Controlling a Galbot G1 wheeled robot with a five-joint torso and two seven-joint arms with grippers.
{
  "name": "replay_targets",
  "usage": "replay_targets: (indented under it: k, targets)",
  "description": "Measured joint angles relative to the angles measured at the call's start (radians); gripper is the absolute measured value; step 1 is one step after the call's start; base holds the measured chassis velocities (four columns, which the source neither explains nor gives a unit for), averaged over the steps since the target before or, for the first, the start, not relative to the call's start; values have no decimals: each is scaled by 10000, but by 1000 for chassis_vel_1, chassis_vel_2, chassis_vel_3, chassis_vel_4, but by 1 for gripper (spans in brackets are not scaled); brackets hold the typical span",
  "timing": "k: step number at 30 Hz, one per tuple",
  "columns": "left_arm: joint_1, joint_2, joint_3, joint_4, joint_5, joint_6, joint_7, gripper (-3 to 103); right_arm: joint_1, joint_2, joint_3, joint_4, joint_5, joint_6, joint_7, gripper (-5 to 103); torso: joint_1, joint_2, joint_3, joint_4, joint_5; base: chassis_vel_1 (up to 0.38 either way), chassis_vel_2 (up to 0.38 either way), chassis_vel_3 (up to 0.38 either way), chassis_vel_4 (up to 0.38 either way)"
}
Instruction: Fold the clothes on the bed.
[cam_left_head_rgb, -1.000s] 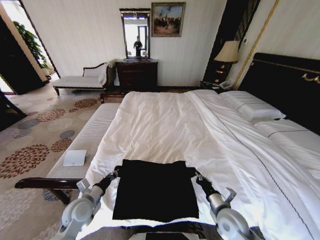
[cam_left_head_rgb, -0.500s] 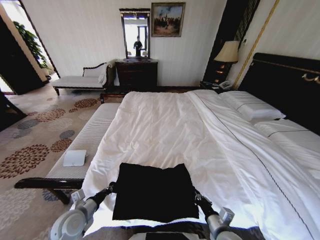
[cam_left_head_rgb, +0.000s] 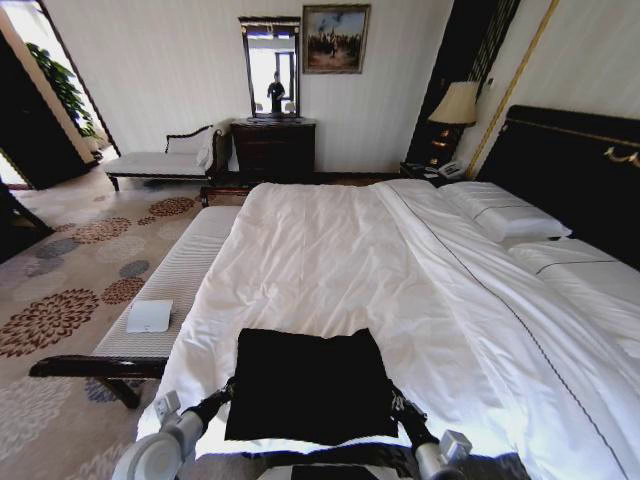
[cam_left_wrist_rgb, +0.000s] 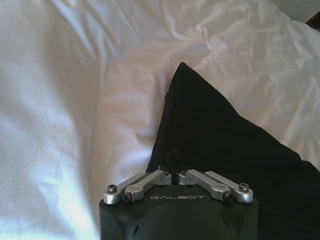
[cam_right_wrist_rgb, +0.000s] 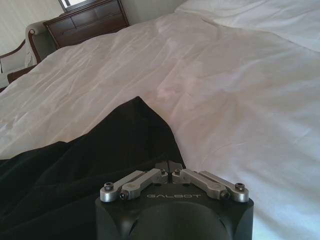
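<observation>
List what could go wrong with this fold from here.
1. Both grippers, left and right, look shut on the black T-shirt's side edges; if one slips, the fold may land skewed.
2. The shirt lies near the bed's front edge, so pulling it toward the robot could drag it off.
3. The soft white duvet is rumpled, and could bunch up under the cloth.

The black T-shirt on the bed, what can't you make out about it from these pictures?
- T-shirt: no lettering or sleeves visible in the head view; only plain black fabric faces up.
- Left tool and right tool: fingertips meet at the fabric edge; the pinched cloth itself is hidden.
</observation>
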Motion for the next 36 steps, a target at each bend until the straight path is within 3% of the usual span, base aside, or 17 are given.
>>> replay_targets:
  k: [12,19,31,36]
  targets:
    - [-244,-56,49,211,-23,-24,26,1,-744,-167,-91,850,-1002,-147,515,0,0,0,0,0,-1,0,0,0,0]
    - [-522,-72,255,378,-50,-36,9,1,-1081,-335,-10,925,-794,-639,1241,0,0,0,0,0,0,0,0,0,0]
    - [-572,-41,459,343,-54,-9,-12,1,-843,-267,-124,769,-738,-873,1462,0,0,0,1,1,0,0,0,0,0]
    - [-439,-23,481,224,-64,58,-8,1,-1070,-348,-105,970,-705,-1322,1826,0,1,0,0,0,0,0,0,0,0]
